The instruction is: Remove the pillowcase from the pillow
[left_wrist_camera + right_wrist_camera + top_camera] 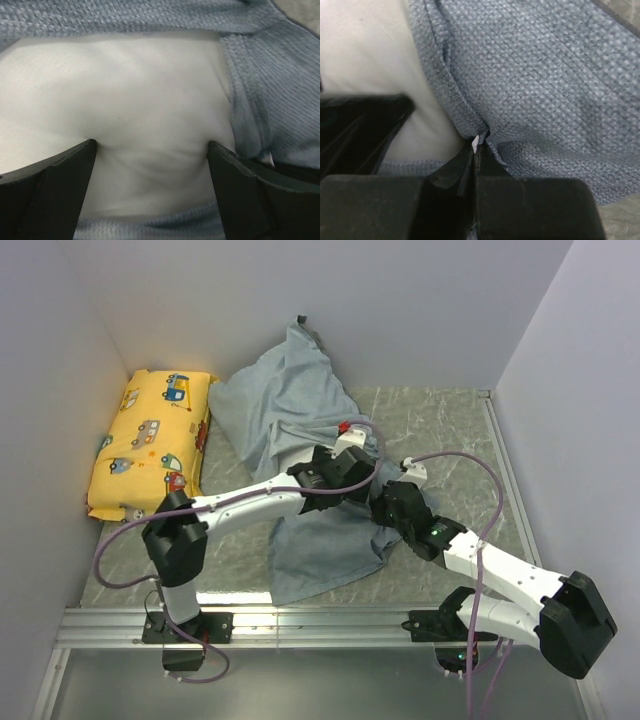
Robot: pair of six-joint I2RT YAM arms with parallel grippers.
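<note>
The grey pillowcase (300,390) lies crumpled across the middle of the table, and part of the white pillow (296,454) shows at its opening. My left gripper (312,468) is open. In the left wrist view its fingertips (82,160) press into the bare pillow (140,90), with a bulge of it between them (150,150) and the pillowcase (280,90) around the edge. My right gripper (386,502) is shut on the pillowcase hem (477,142). The right wrist view shows grey fabric (545,90) to the right and the pillow (365,60) to the left.
A yellow pillow printed with cartoon vehicles (150,445) lies against the left wall. White walls close in the table on three sides. A metal rail (320,625) runs along the near edge. Both arms meet over the middle of the fabric.
</note>
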